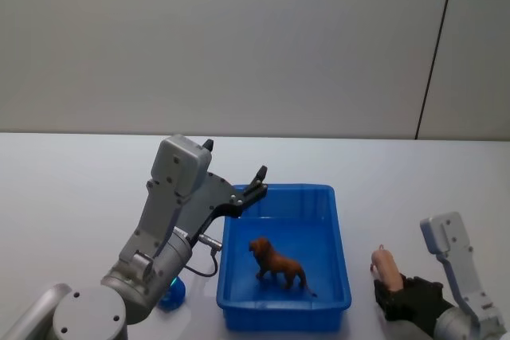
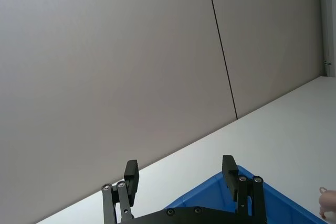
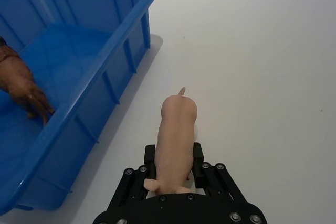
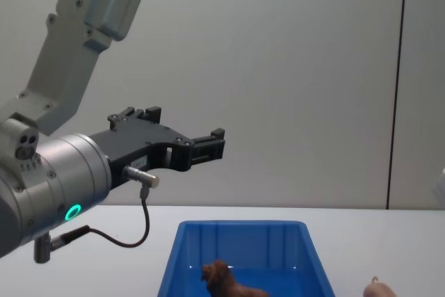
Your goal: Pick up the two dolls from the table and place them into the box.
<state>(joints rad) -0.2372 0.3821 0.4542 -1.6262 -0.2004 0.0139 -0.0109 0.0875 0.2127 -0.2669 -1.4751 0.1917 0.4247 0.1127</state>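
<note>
Your right gripper [image 3: 173, 156] is sitting low over the near right of the desk [image 1: 414, 189], just beside the box [image 1: 296, 189]. Its fingers [image 3: 198, 156] are pressing against both flanks of the pink doll [image 3: 176, 127], which is lying lengthwise between them, outside the box's right wall. Whether the doll is resting on the desk or raised off it cannot be told. Your left gripper [image 2: 179, 167] is hanging high above the box's far left corner, its fingers spread wide and holding nothing. The reddish-brown lion doll [image 1: 277, 263] is standing upright on the box floor.
</note>
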